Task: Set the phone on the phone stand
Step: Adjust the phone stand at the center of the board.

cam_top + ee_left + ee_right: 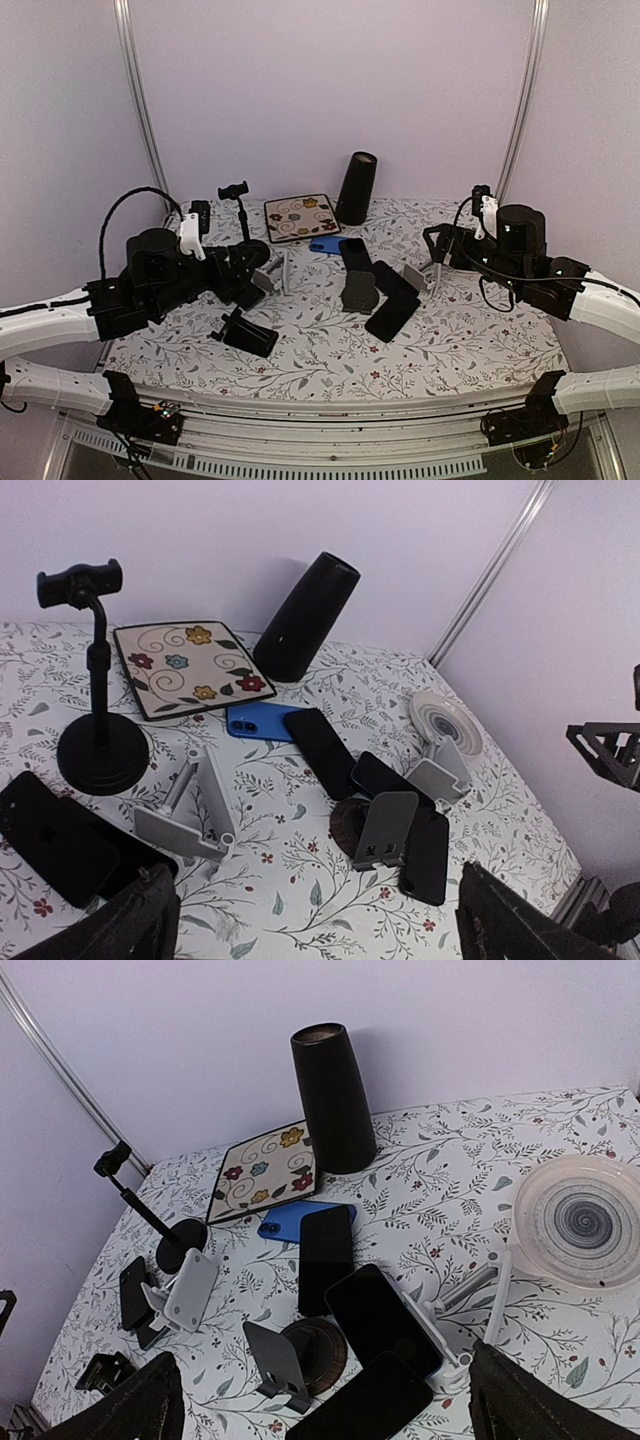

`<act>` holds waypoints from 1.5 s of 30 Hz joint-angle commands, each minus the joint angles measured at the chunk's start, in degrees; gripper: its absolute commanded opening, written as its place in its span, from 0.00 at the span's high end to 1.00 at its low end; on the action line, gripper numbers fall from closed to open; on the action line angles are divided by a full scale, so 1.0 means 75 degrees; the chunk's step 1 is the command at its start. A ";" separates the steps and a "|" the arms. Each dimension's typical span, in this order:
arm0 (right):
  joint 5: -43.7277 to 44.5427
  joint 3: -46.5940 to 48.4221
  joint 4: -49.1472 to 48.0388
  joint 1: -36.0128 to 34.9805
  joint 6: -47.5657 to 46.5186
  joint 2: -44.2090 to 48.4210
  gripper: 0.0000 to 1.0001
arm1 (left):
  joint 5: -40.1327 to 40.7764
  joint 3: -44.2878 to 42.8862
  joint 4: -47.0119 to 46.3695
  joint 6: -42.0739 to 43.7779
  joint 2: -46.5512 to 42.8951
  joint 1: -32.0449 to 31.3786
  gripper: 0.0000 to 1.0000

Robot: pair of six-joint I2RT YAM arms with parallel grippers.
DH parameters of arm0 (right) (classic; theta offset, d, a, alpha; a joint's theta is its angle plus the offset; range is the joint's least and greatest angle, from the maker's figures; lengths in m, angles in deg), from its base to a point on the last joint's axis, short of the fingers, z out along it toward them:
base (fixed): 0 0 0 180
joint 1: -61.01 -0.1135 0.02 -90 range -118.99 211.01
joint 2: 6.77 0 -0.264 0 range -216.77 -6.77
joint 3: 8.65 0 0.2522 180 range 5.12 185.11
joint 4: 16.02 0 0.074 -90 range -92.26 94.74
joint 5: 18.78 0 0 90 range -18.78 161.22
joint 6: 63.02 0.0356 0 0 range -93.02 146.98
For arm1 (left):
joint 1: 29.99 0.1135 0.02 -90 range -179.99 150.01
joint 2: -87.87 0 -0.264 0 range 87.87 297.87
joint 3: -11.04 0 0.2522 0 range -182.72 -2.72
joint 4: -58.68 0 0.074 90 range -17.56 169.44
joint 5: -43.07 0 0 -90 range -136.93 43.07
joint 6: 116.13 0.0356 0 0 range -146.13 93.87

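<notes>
Several phones lie mid-table: a blue one [258, 722] face down, a black one [320, 750] partly over it, another black one [385, 777] leaning on a white stand [440, 775], and a black one [428, 855] flat beside a dark grey phone stand [385, 830]. That grey stand [275, 1355] is upright and bears nothing. A second white stand [190, 815] lies at the left. My left gripper [315, 910] hovers open at the left of the table. My right gripper [325, 1400] is open too, raised on the right [435, 248]. Neither holds anything.
A tall black vase [356, 187], a flowered tile [300, 217] and a black clamp stand on a pole [236, 200] stand at the back. A pale plate [585, 1220] sits far right. One more black phone [250, 335] rests on a black holder at the near left.
</notes>
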 commanded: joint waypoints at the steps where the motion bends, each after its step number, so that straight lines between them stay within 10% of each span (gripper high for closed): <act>1: -0.0004 0.0006 -0.0012 0.0036 -0.0104 -0.0087 0.01 | -0.0004 0.0130 -0.0235 -0.0073 0.0052 -0.0081 0.03; 13: -0.0442 0.0378 0.0519 0.0182 -0.0232 -0.0873 0.01 | -0.0151 0.0047 -0.0263 -0.0214 0.0305 -0.0089 0.03; 28: -0.3583 0.0506 0.0117 0.3047 -0.0195 -0.2883 0.01 | -0.0211 0.0060 -0.0105 -0.0436 0.0275 -0.0081 0.03; 45: -0.4437 0.1007 -0.0767 0.3700 -0.0111 -0.5288 0.38 | -0.0109 0.0131 0.0362 -0.0648 -0.0126 -0.0090 0.03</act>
